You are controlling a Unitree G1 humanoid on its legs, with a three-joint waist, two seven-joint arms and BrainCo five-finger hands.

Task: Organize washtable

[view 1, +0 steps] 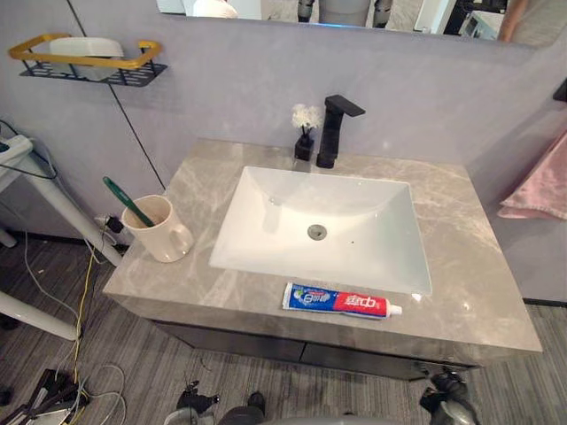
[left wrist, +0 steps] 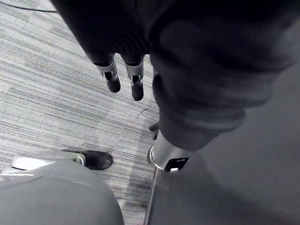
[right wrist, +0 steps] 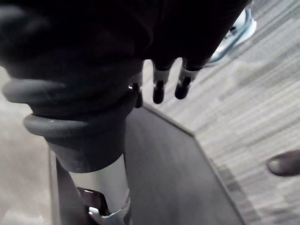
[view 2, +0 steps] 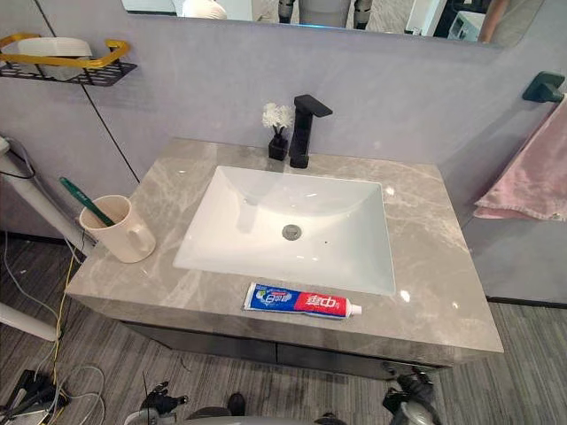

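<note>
the toothpaste tube (view 1: 341, 302) lies flat just in front of the sink (view 1: 359, 252), unsorted (probably bound for the mug (view 1: 162, 232) left of the sink, which props the toothbrush (view 1: 124, 198) at a lean). left hand (left wrist: 113, 78) and right hand (right wrist: 159, 90) hang slack-fingered, empty.

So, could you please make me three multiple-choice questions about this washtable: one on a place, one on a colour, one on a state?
1. Where does the toothpaste lie? A in the sink; B on the counter in front of the sink; C in the mug.
2. What colour is the toothbrush in the mug? A red; B green; C white.
3. How are the left hand and the right hand? A both open, empty; B both shut on the mug; C one shut on the toothpaste.
Answers: 1 B, it lies between sink and front edge; 2 B, its handle is green; 3 A, straight fingers hang over the floor.
</note>
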